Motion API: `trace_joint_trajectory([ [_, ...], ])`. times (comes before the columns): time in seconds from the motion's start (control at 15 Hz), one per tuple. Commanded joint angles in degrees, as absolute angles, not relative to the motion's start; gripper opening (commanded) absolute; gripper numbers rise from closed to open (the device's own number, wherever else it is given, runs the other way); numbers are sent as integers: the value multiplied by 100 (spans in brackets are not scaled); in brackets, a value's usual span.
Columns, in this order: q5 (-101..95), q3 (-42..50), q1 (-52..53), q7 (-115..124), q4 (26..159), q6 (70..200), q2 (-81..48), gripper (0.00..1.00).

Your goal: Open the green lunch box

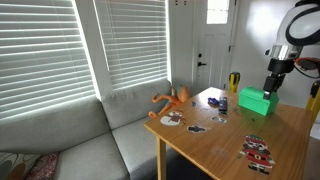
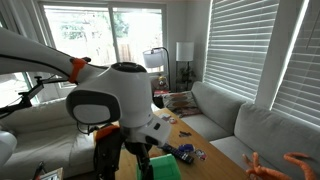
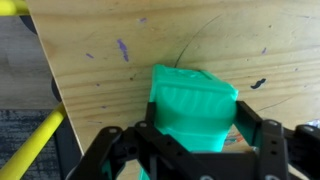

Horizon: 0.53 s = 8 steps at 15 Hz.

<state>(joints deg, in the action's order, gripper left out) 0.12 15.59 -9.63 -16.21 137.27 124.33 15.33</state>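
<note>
Green lunch box (image 3: 186, 112) sits on the table (image 3: 100, 55) near its edge. Gripper (image 3: 192, 122) straddles it, one jaw each side; most likely clamped already. Grip the lid (image 3: 195, 90) only, lift straight, else the whole box rises.

A wooden table (image 1: 225, 140) stands beside a grey sofa (image 1: 85, 140) below closed blinds (image 1: 50, 50). On it are scattered stickers; by it are an orange toy (image 1: 172, 99) and a yellow-and-black upright object (image 1: 233, 81).

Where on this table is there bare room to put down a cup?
Bare wood of the table lies between the green lunch box and the small figures at the near edge. The corner by the orange toy and blue item is crowded.
</note>
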Motion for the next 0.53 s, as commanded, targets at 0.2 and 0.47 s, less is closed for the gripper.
trace_joint_trajectory([
  [0.2,-498,1284,-994,-1463,13410,12072,1321,53],
  [0.47,-920,1164,-992,-1463,13253,11843,1259,53],
])
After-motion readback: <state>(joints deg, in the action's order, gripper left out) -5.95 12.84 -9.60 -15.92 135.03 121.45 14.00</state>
